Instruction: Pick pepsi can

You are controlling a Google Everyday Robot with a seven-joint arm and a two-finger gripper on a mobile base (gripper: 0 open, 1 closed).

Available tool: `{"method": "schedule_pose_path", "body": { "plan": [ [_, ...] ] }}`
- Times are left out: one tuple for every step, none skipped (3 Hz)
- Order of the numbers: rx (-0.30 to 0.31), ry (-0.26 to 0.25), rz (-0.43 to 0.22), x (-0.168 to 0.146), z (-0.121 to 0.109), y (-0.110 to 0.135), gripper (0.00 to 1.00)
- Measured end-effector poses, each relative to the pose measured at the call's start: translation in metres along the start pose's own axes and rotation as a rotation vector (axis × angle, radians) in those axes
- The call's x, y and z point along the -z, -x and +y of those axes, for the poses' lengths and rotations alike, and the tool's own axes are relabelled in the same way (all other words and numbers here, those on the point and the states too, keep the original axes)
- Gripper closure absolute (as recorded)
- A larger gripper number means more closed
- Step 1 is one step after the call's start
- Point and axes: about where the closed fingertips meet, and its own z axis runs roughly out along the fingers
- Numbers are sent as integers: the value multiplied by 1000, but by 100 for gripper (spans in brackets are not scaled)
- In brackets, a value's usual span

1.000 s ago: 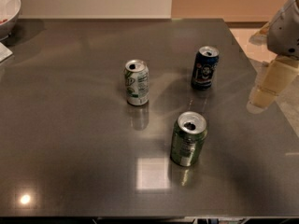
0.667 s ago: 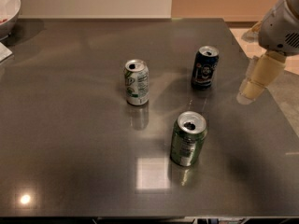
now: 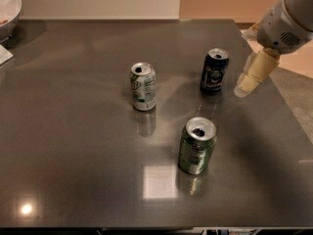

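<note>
A white bowl [image 3: 7, 8] sits at the far left corner of our desk [image 3: 73, 155]. Next we see a white-and-green can [image 3: 143, 86] standing up. A dark green can [image 3: 197, 146] stands nearer the front. The pepsi can [image 3: 214, 70] stands behind it, toward the right edge. Our gripper [image 3: 246, 83] hangs just right of the pepsi can, not touching it. The jaws are apart.

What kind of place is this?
Likely a kitchen or break room: a dark counter, a white bowl at its far-left edge, the pepsi can. The pincer hovers right of that can.
</note>
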Motion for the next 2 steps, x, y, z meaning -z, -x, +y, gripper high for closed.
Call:
{"method": "schedule_pose_path", "body": {
  "plan": [
    [-29,21,-36,-26,-29,4,0],
    [-50,46,-46,-44,-46,7,0]
  ]
}}
